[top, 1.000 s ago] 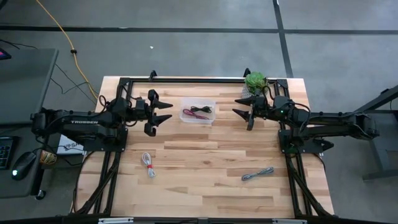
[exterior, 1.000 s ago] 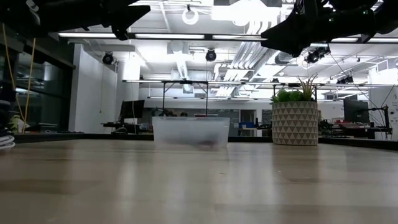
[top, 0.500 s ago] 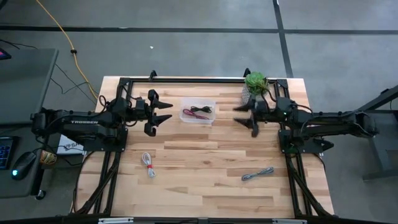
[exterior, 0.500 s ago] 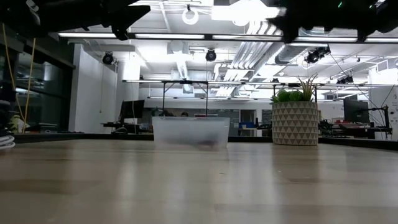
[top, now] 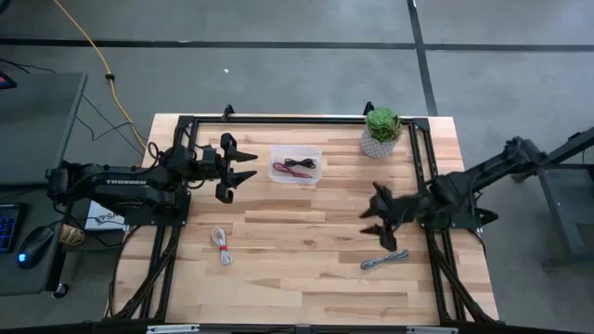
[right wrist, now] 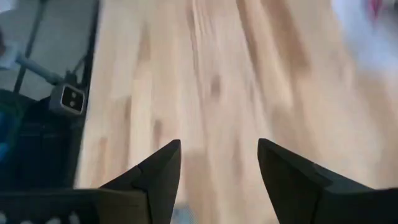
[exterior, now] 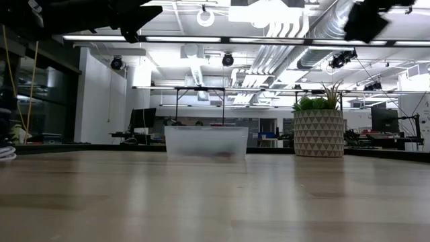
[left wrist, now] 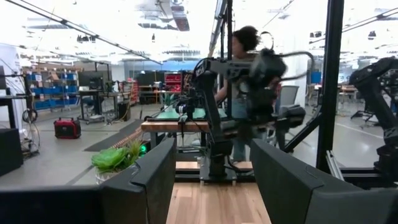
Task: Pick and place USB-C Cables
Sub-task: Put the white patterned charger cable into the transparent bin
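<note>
Grey cable (top: 384, 260) nr open right pincer (top: 378, 218)

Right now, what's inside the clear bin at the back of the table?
In the clear bin lie a dark red cable bundle and a black one, side by side. From the low view the frosted wall shows only a dark smear. Anything beneath them is hidden.

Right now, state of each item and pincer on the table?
Clear bin: upright, dark red cable and black cable lying inside.
White and red cable: bundled, loose on the table.
Grey cable: bundled, loose on the table.
Left pincer: open, empty, beside the bin.
Right pincer: open, empty, above the grey cable.
Potted plant: upright.
</note>
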Robot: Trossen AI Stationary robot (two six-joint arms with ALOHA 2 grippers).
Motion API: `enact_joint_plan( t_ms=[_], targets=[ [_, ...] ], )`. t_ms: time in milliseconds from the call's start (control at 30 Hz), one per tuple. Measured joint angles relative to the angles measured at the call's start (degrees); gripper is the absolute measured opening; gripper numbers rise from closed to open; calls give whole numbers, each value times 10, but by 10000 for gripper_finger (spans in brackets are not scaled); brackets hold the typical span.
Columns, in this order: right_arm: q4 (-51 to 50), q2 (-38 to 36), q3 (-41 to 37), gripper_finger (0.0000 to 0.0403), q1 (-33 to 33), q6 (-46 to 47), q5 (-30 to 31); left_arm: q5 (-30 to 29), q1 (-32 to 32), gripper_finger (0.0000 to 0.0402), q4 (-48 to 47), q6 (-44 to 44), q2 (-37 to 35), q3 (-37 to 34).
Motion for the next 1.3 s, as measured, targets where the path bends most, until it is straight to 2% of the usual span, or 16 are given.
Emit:
enact_joint_plan(
  t_ms=[100, 200, 333, 433, 533, 733, 967, 1300],
  targets=[
    [-106, 36, 32, 204, 51, 161, 1, 0, 0, 188, 0, 0, 0, 0],
    [-178, 71, 45, 204, 95, 275, 0, 0, 0, 188, 0, 0, 0, 0],
    [-206, 112, 27, 204, 135, 367, -13, 0, 0, 188, 0, 0, 0, 0],
    [-200, 144, 11, 204, 147, 411, -46, 0, 0, 188, -1, 0, 0, 0],
    [-176, 177, -3, 204, 152, 429, -81, 0, 0, 188, -1, 0, 0, 0],
    [-104, 238, -15, 204, 159, 409, -99, 0, 0, 188, -2, 0, 0, 0],
    [-98, 305, -15, 204, 165, 401, -134, 0, 0, 188, -5, 0, 0, 0],
    [-100, 368, -12, 204, 170, 381, -126, 1, 0, 188, -5, 0, 0, 0]
  ],
)
